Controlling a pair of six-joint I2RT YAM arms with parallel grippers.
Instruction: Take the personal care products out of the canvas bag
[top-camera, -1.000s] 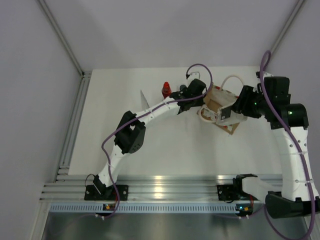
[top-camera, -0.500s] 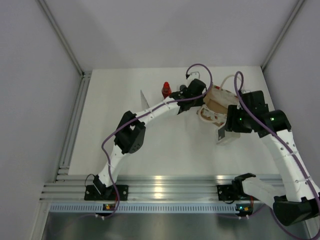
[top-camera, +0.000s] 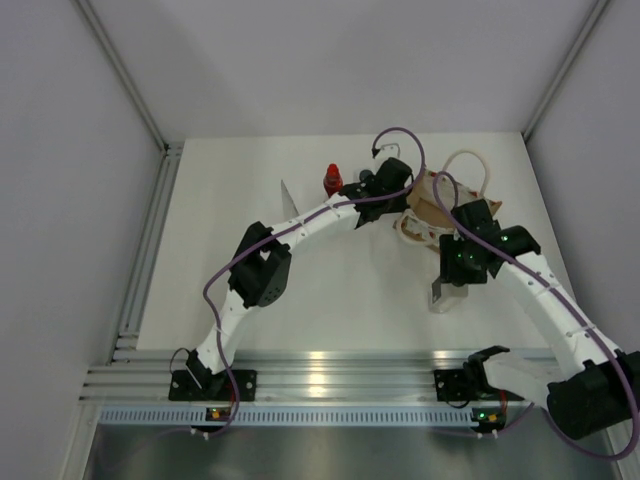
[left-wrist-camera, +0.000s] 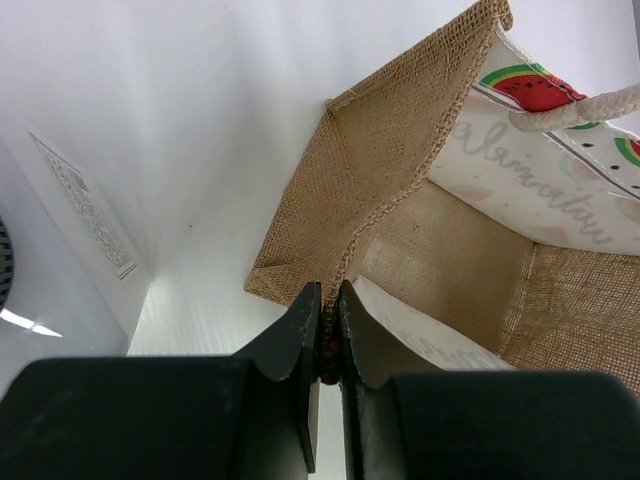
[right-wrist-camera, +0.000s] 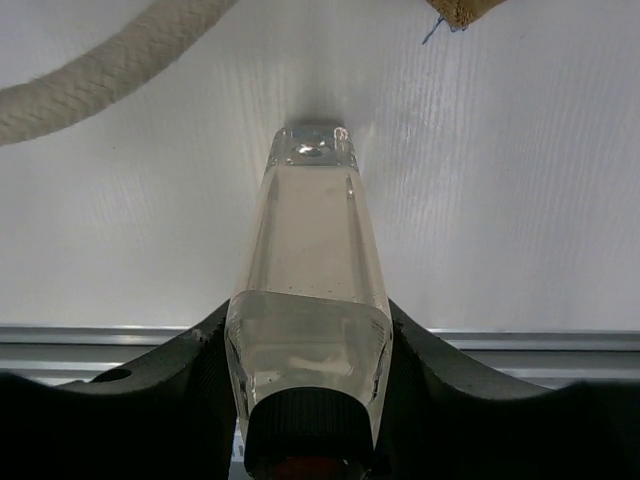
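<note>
Now my right fingers (right-wrist-camera: 195, 395) clamp the clear dark-capped plastic bottle (right-wrist-camera: 310, 270) by its shoulders, base toward the white table (right-wrist-camera: 520, 200); my left fingers (left-wrist-camera: 288, 345) pinch the rim of the tan burlap bag (left-wrist-camera: 385, 170).

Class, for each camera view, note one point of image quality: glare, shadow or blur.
Top external: bright glare on the metal rail. Left wrist: the left gripper is a dark silhouette, while the canvas bag shows sharp weave. Right wrist: highlights glint at the far end of the clear bottle.
</note>
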